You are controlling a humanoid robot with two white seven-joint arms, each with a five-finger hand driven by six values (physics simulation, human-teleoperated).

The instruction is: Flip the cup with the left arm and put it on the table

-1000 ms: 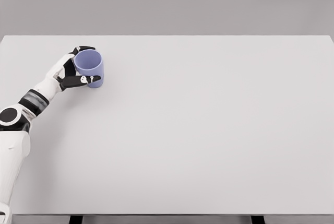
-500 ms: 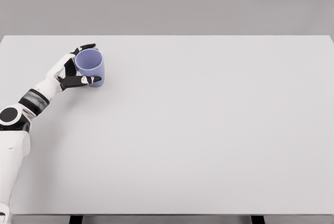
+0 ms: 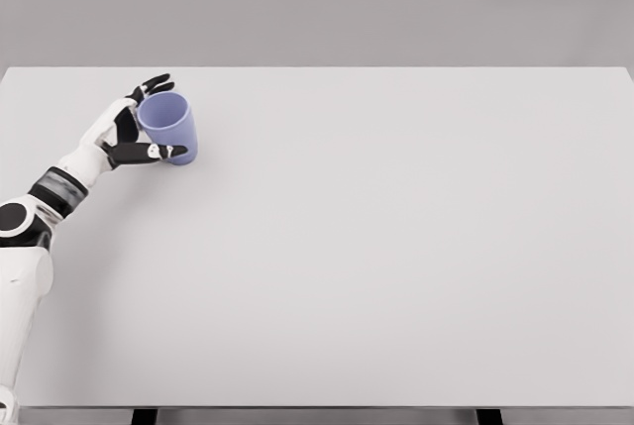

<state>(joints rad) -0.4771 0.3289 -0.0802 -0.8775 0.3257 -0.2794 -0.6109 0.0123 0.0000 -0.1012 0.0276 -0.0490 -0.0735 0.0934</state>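
Observation:
A lilac cup (image 3: 170, 130) stands upright, mouth up, on the white table (image 3: 396, 247) near its far left corner. My left hand (image 3: 163, 116) is at the cup's left side, open. Its upper fingers (image 3: 157, 82) are stretched out behind the rim and stand clear of it. The thumb (image 3: 158, 153) reaches across the front of the cup's lower wall; I cannot tell whether it touches. The left arm comes in from the lower left edge. No right arm shows.
The table's far edge runs just behind the cup and hand, with a plain grey wall beyond it. Dark table legs (image 3: 145, 415) show under the near edge.
The left hand's fingers have uncurled from the cup's rim and spread outward, and the hand has drawn back slightly to the left. The cup stays in place on the table.

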